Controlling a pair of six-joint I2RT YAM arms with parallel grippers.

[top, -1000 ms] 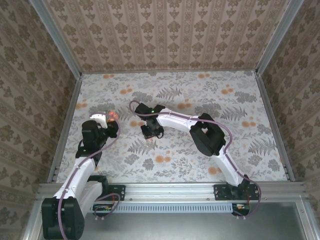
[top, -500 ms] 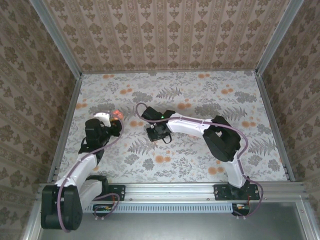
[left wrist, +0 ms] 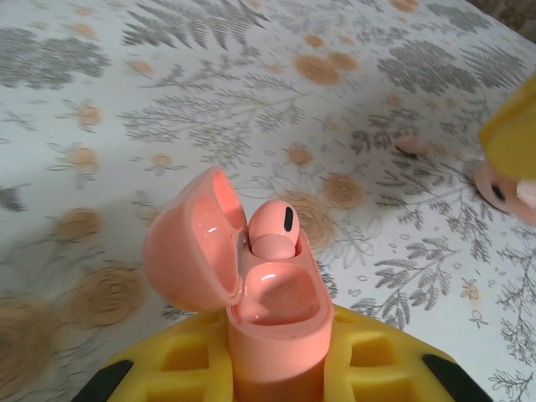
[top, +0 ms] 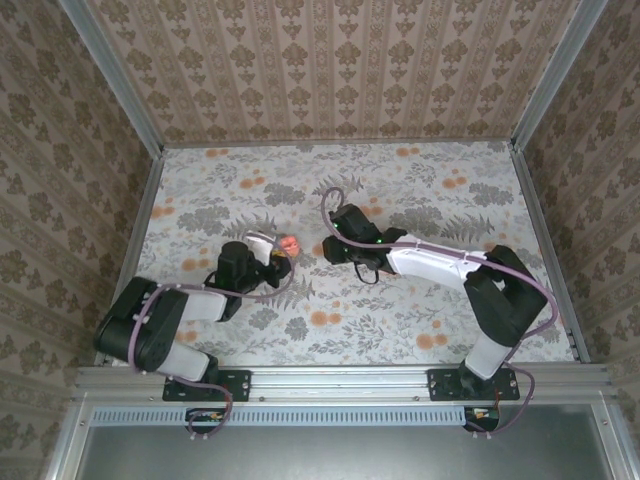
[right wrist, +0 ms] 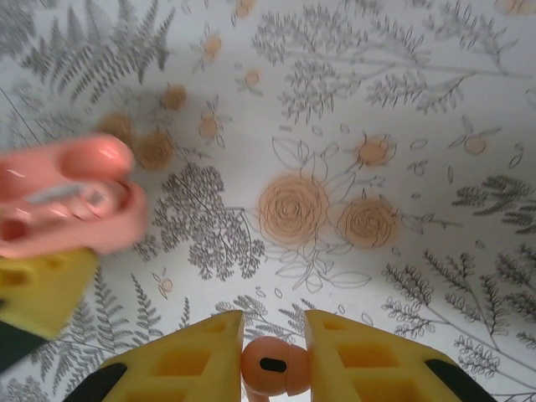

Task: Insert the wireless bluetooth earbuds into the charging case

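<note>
Floral table (top: 400, 180), open charging case (left wrist: 276, 335), earbud (right wrist: 268, 366)

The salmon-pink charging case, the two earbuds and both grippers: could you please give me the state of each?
Salmon-pink plastic charging case: lid open, upright, clamped in the left gripper.
First red-orange earbud: seated in the case's far slot.
Second red-orange earbud: pinched in the right gripper, outside the case.
Left gripper: shut on the case.
Right gripper: shut on the second earbud.

Salmon charging case (left wrist: 276, 301), lid swung open leftward, upright in left gripper (left wrist: 272, 373), left of centre. One red-orange earbud (left wrist: 270, 230) seated in its far socket. Second earbud (right wrist: 270, 367) pinched in right gripper (right wrist: 272, 339), just right of case.
</note>
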